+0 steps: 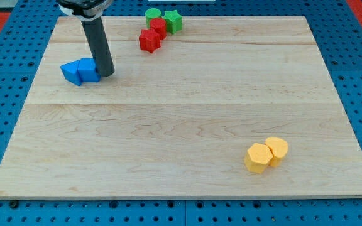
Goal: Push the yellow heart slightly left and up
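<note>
My tip: my tip (pixel 107 75) rests on the board at the view's upper left, touching or just beside the right side of the blue blocks. It is a plain rod, so there are no fingers to spread or press together, and it holds nothing.

Blue blocks: two blue blocks (pixel 80 71) lie together, faceted, matte; I cannot tell their exact shapes.

Key relation: the task's thing lies far from my tip, toward the view's lower right, across most of the board.

Yellow pair: two yellow blocks touch each other near the view's bottom right. The right one (pixel 277 149) is rounder, and I judge it to be the yellow heart; the left one (pixel 257 157) looks hexagonal.

Needed approach: to push left and up, my tip should come to the heart's lower right side. The hexagonal block stands on its left, so it may be pushed too.

Other blocks: red blocks (pixel 153 35) and green blocks (pixel 165 18) cluster at the view's top, well apart from the path.

Board: light wooden board (pixel 181 125), smooth, with visible grain, on a blue perforated base.
</note>
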`<state>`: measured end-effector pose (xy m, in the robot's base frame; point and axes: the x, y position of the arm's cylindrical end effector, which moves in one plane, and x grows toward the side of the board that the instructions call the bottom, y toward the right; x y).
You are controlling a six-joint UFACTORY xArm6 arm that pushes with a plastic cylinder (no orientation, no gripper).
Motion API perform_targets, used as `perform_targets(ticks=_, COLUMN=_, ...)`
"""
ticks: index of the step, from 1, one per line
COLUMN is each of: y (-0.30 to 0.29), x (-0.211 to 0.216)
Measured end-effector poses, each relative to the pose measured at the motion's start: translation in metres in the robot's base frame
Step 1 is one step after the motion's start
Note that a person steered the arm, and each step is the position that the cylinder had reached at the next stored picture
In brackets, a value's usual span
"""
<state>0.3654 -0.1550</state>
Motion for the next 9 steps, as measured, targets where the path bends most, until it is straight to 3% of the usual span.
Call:
perform_targets(ticks=2, y=-0.033, x=0.002)
perform_targets(ticks=3, y=0.012, x=0.034)
perform_targets(ticks=4, y=0.1, x=0.074)
perform_targets(ticks=6, y=0.278, x=0.083)
perform_targets(ticks=7, y=0.402, x=0.104)
perform_targets(ticks=8, y=0.46, x=0.16)
perform_targets(ticks=9, y=0.445, x=0.217)
